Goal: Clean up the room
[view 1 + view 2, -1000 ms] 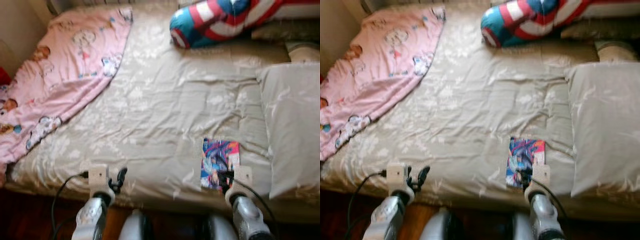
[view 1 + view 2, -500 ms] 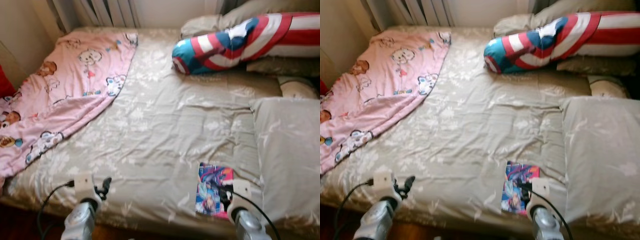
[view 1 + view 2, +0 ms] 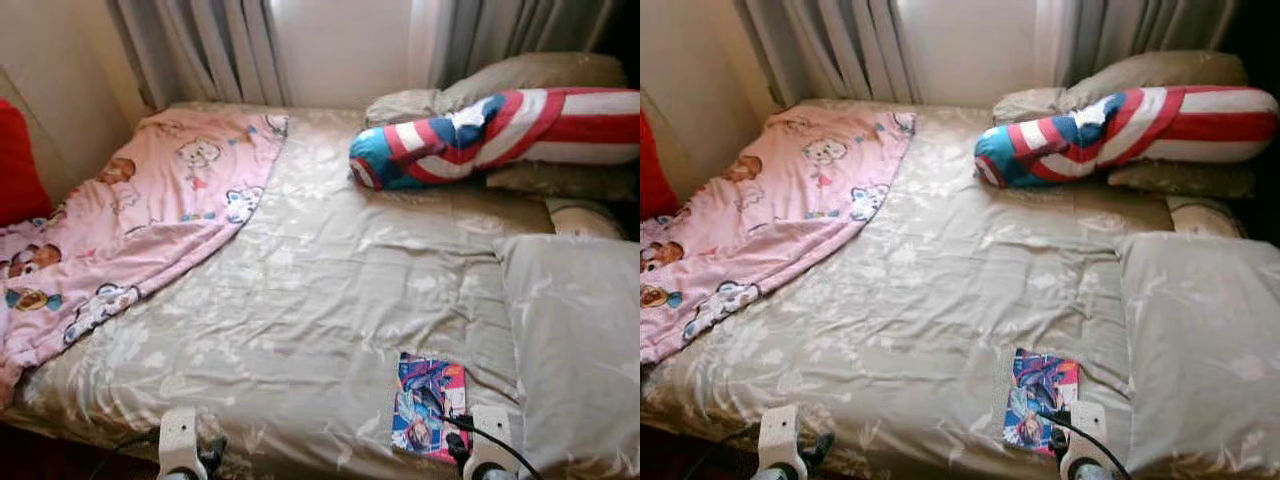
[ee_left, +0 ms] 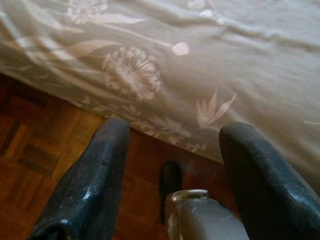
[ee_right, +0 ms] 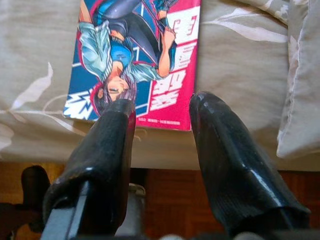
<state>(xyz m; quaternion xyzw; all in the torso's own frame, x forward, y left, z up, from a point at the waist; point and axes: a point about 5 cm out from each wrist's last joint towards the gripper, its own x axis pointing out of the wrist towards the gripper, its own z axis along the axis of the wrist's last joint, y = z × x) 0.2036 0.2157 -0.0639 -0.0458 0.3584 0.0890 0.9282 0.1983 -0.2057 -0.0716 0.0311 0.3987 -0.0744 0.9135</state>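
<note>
A colourful comic book (image 3: 430,405) lies flat on the beige bedspread (image 3: 330,280) near the bed's front edge, just left of a grey pillow (image 3: 580,340). My right gripper (image 5: 161,125) is open, hovering at the book's near edge (image 5: 142,55) with nothing between its fingers. My left gripper (image 4: 172,145) is open over the bed's front edge, above the wooden floor (image 4: 45,165). Both wrists sit at the bottom of the head views, left wrist (image 3: 180,455) and right wrist (image 3: 488,450).
A pink cartoon blanket (image 3: 150,215) covers the bed's left side. A red, white and blue bolster (image 3: 480,125) and pillows (image 3: 530,75) lie at the back right. Curtains (image 3: 220,50) hang behind. A red object (image 3: 18,160) stands at the far left.
The head camera has tilted up, showing the curtains and more of the bed; both arms now sit lower in the picture. The book has not moved on the bed.
</note>
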